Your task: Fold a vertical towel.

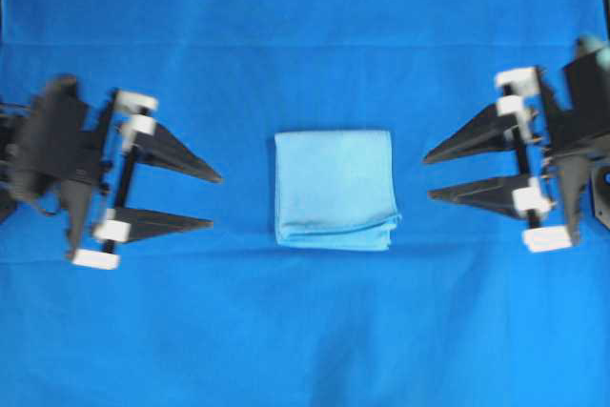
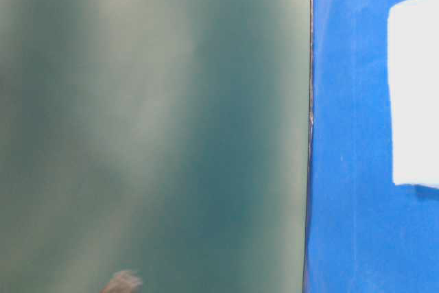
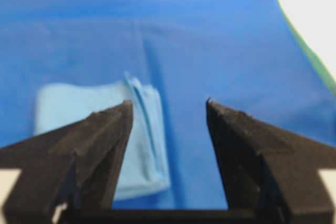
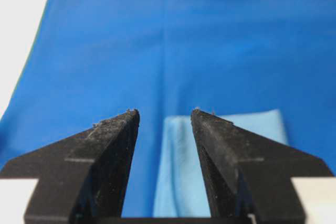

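Note:
The towel [image 1: 335, 188] lies folded into a compact light-blue square in the middle of the table, its layered edges along the near side. My left gripper [image 1: 216, 200] hovers to its left, open and empty, fingers pointing at it with a gap of bare cloth between. My right gripper [image 1: 427, 177] stands open and empty to the towel's right, also apart from it. In the left wrist view the towel [image 3: 152, 140] sits ahead, partly behind the left finger of the gripper [image 3: 168, 102]. In the right wrist view the towel [image 4: 181, 171] shows between and behind the fingers of the gripper [image 4: 165, 110].
A royal-blue table cloth [image 1: 305, 331] covers the whole work surface. The table-level view shows a blurred green surface [image 2: 151, 128], the blue cloth [image 2: 350, 169] and a pale rectangle [image 2: 415, 94] that I cannot identify. White table edges [image 4: 21, 14] border the cloth.

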Robot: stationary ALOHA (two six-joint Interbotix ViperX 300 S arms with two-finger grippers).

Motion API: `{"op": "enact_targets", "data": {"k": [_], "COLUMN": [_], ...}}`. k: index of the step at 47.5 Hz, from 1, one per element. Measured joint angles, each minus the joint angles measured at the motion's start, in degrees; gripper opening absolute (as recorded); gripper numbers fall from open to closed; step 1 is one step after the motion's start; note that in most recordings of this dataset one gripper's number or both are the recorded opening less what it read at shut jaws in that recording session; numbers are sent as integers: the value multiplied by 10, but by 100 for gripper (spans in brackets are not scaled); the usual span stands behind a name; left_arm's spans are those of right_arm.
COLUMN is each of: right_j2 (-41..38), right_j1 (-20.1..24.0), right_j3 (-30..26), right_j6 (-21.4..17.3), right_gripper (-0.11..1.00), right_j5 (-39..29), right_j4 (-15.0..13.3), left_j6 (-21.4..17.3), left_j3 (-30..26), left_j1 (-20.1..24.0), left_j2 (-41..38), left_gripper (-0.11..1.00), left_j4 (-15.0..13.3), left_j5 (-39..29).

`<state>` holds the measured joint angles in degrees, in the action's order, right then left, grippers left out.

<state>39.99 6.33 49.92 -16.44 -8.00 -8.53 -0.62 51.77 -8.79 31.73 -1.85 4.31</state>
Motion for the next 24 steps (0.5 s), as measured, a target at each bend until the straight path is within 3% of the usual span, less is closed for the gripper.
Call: {"op": "enact_targets", "data": {"k": [10,24], "right_j2": [105,223], "right_j1": [-10,-15], "right_j3": [15,105], "right_j6": [1,1], "right_gripper": [51,50], "right_j5": [-47,-54], "right_j4": [-25,-28], "left_j6": [-16,-25], "left_j3": [48,142], "left_j1": [25,51], "left_j2": [113,272], "left_gripper": [55,55], "left_j4": [0,0], "left_j5": [-15,-33]}}
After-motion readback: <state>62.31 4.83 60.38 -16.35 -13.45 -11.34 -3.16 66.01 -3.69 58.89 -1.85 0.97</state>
